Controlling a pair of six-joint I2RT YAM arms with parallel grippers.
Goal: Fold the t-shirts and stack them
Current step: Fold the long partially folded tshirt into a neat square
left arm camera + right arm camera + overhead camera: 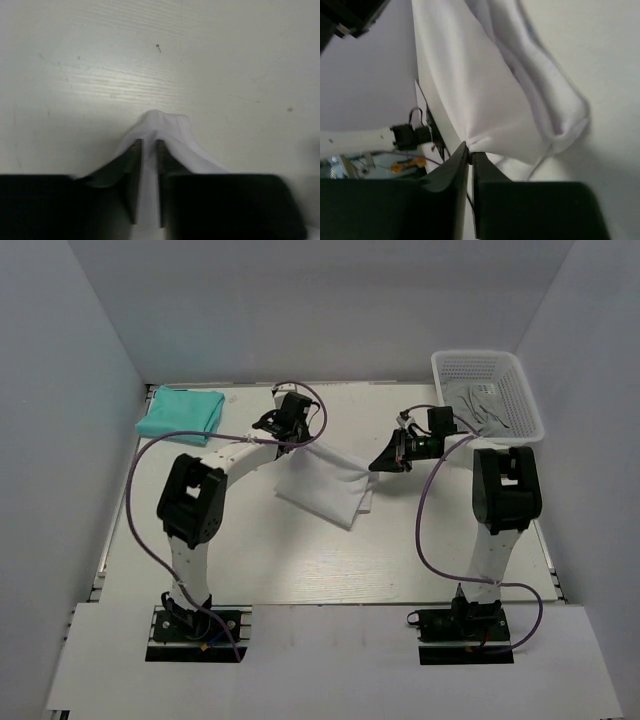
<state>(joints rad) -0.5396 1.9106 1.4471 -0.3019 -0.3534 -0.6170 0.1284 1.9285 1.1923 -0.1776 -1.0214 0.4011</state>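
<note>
As pincers pinch its edges, white t-shirt hangs

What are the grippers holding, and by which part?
Both hold the white t-shirt: the left gripper pinches a bunched edge, the right gripper an edge on the other side.

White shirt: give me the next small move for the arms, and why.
Probably open the left gripper and right gripper to let go of the cloth: each pinches a raised edge of the white shirt, whose rest lies flat.
</note>
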